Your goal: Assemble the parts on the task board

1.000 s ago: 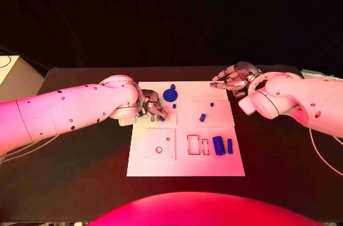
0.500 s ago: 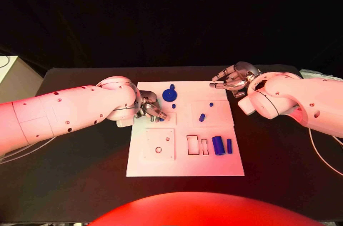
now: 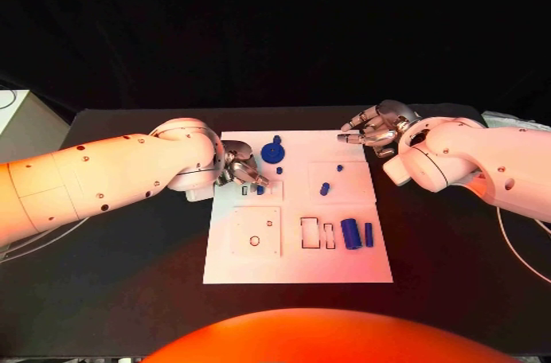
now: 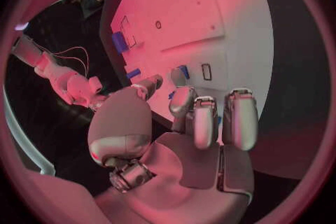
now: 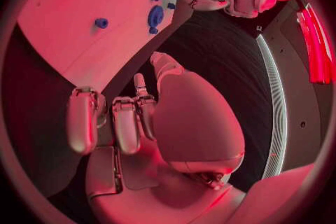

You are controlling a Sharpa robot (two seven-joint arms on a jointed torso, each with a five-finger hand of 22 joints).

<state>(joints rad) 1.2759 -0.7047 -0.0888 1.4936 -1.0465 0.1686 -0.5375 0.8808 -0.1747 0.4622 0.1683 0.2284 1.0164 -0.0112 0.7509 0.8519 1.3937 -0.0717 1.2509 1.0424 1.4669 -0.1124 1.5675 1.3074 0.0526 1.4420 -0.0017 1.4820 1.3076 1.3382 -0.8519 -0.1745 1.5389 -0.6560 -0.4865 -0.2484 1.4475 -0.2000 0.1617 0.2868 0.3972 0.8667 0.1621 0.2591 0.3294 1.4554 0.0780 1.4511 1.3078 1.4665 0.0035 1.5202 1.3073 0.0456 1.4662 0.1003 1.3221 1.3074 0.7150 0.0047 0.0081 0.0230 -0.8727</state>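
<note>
- The task board point(image 3: 298, 259) is shown as a white plate in the middle of the black table point(image 3: 115, 283); the assembly is judged to be only partly done.
- A round blue disc point(image 3: 272, 151) and a small blue peg point(image 3: 280, 170) just beside it are seen near the board's far edge; whether they are seated cannot be told.
- Two more small blue pieces point(image 3: 325, 189) are seen on the far right panel of the board, one lying slanted.
- A thick blue cylinder point(image 3: 350, 234) and a thinner blue bar point(image 3: 369, 235) are seen lying loose toward the board's near right part, beside two empty rectangular slots point(image 3: 311, 232); these are judged to be left to fit.
- A small round hole point(image 3: 254, 240) in the board's near left panel is seen unfilled.
- The left hand point(image 3: 242, 172) is held over the board's far left edge, fingers curled inward; a small blue part point(image 3: 259, 190) is seen at its fingertips, but whether it is gripped cannot be told.
- The right hand point(image 3: 377, 130) is held off the board's far right corner, fingers loosely curled, nothing seen in it.
- Against the earlier frames, the left arm is seen raised slightly; the right hand and the loose parts are unchanged.
</note>
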